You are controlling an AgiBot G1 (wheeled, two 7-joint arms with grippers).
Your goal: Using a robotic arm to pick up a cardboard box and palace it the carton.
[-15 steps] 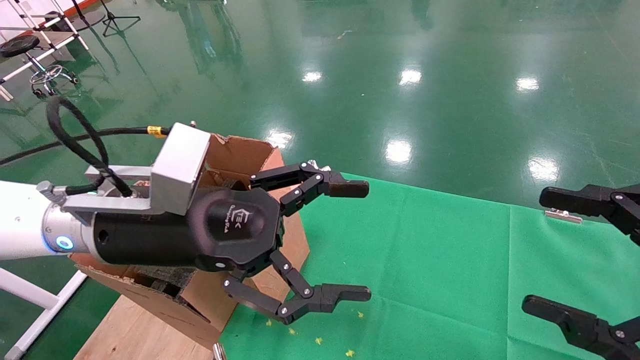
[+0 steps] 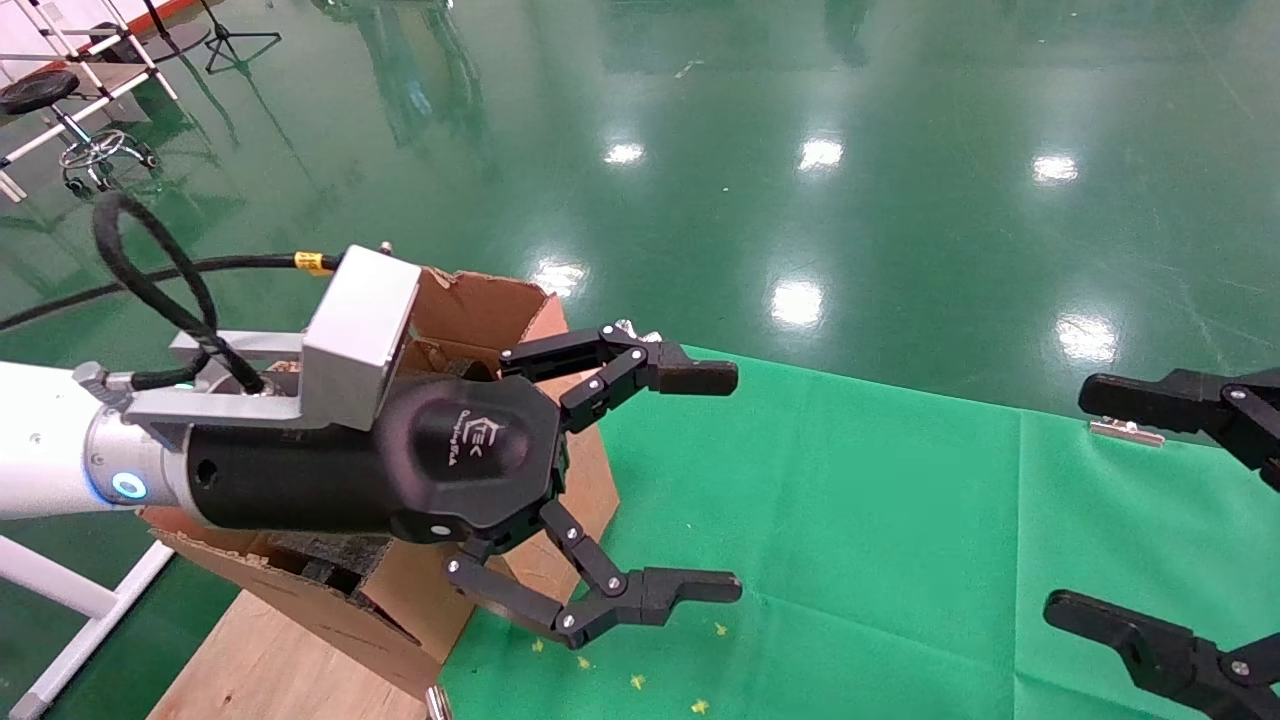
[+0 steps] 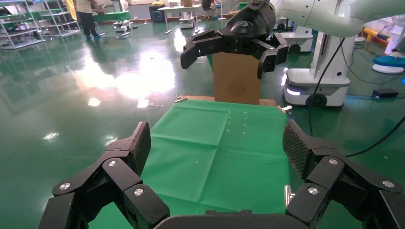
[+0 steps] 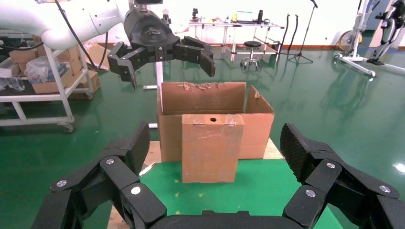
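Observation:
The cardboard box, brown with scuffed clear tape, stands upright on the green cloth right in front of the carton. The carton is large, with torn flaps up. The robotic arm is my left one, white with a silver block. Its left gripper hangs open and empty above the carton's side; the left gripper also shows high in the right wrist view. My right gripper is open at the cloth's right end, facing the box from a distance.
A wooden board lies under the carton. A metal clip holds the cloth's far edge. Another brown box with a round print stands beyond the cloth's right end. Glossy green floor, racks and a stool surround the table.

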